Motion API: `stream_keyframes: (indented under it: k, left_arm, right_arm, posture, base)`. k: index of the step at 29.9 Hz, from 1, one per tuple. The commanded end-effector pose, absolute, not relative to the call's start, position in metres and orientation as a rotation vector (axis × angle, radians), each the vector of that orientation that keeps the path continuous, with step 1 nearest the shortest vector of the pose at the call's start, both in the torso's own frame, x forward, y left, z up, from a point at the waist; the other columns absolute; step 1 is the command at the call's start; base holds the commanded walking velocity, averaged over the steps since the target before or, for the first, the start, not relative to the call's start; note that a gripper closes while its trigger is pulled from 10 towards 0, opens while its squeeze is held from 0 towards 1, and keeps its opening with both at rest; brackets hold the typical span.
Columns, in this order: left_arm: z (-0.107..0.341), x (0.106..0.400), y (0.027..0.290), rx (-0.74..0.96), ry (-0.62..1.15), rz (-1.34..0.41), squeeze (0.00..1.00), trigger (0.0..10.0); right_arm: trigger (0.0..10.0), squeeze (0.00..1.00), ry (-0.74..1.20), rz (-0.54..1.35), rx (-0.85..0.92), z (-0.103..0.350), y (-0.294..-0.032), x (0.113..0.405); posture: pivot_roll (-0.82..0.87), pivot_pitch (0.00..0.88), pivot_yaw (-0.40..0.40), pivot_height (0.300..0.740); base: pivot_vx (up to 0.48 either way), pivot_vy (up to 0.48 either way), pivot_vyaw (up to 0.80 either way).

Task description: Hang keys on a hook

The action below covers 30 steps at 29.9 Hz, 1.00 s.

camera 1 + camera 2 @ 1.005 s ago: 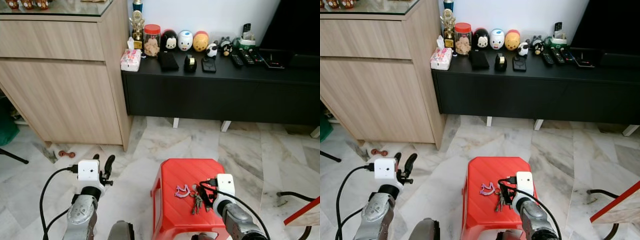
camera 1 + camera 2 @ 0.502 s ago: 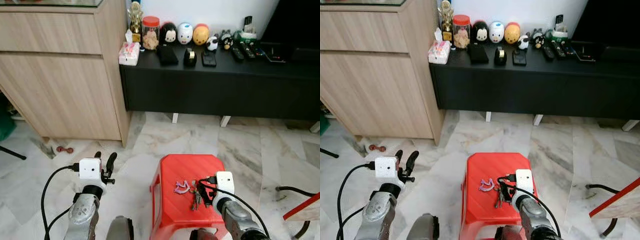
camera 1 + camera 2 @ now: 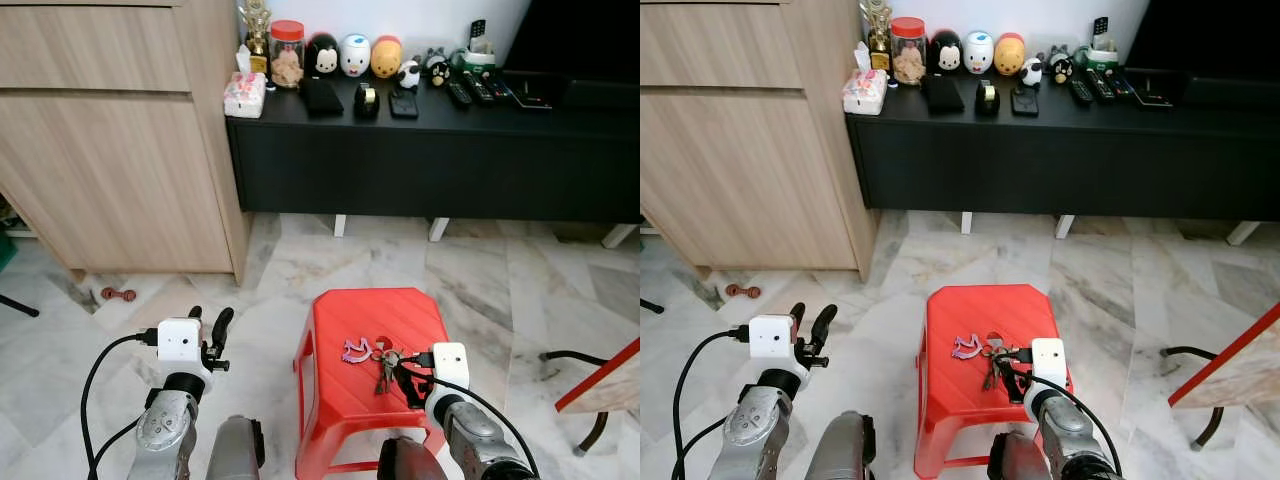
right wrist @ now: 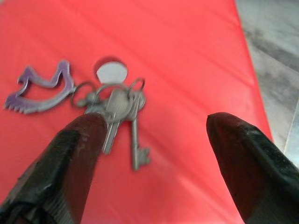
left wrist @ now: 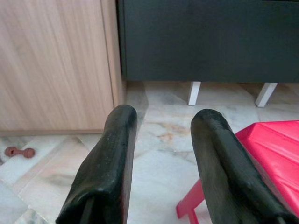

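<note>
**Around the room: furniture and small objects**

A red plastic stool (image 3: 368,385) stands on the pale marble tile floor (image 3: 500,290). Behind it a long black low cabinet (image 3: 430,160) stands on short white legs, against the white wall. On its top, in a row, there are a clear jar with red lid (image 3: 287,67), three round toy figures (image 3: 353,55), a black wallet-like case (image 3: 322,96), and several black remote controls (image 3: 470,92). A pink tissue pack (image 3: 244,95) lies at its left end, just beside a light wooden cupboard (image 3: 110,150). A small reddish dumbbell-shaped toy (image 3: 118,294) lies on the floor near the cupboard.
</note>
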<state>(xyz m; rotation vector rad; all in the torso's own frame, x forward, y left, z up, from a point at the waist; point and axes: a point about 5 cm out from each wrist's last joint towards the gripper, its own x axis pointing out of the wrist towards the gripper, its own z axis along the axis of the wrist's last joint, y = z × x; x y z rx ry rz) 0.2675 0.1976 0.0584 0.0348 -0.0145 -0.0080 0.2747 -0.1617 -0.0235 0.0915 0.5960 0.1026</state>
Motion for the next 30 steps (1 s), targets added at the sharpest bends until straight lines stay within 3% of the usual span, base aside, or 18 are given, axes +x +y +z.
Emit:
stream_keyframes:
  k: [1,17,30]
  left_arm:
    - [0.062,0.267,0.194,0.032,-0.021,-0.018,0.00,10.0]
    - [0.116,0.265,0.190,0.050,-0.186,-0.033,0.00,10.0]
    - [0.142,0.250,0.185,0.052,-0.214,-0.026,0.00,10.0]
  right_arm:
    - [10.0,0.00,0.558,0.095,0.106,-0.016,-0.163,0.283]
    - [10.0,0.00,0.519,0.149,0.097,-0.002,-0.160,0.297]
    - [10.0,0.00,0.477,0.231,0.109,0.012,-0.147,0.311]
  posture:
    - [0.17,0.146,-0.083,0.608]
    - [0.21,0.242,-0.098,0.608]
    - [0.23,0.299,-0.116,0.608]
  base:
    - [0.000,0.000,0.00]
    - [0.000,0.000,0.00]
    - [0.000,0.000,0.00]
